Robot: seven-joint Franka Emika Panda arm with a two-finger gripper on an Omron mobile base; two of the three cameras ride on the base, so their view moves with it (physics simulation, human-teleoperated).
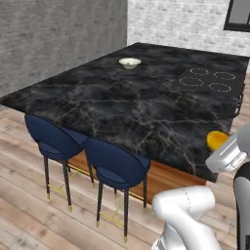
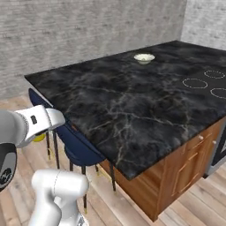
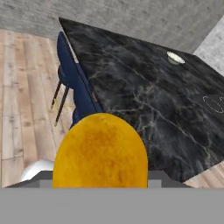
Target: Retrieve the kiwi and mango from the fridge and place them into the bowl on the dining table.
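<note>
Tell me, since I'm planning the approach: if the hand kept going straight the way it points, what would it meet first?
Probably the dining table: the hand, holding the mango, points along its black top, well short of the bowl. Depth is unclear.

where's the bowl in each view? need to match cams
Left base view: bowl at upper centre, near the far edge of the dining table.
Right base view: bowl upper right of centre, near that same far edge.
Hand view: bowl small at upper right, beyond the mango.
Shared landmark: the cooktop rings at the right of each view.
</note>
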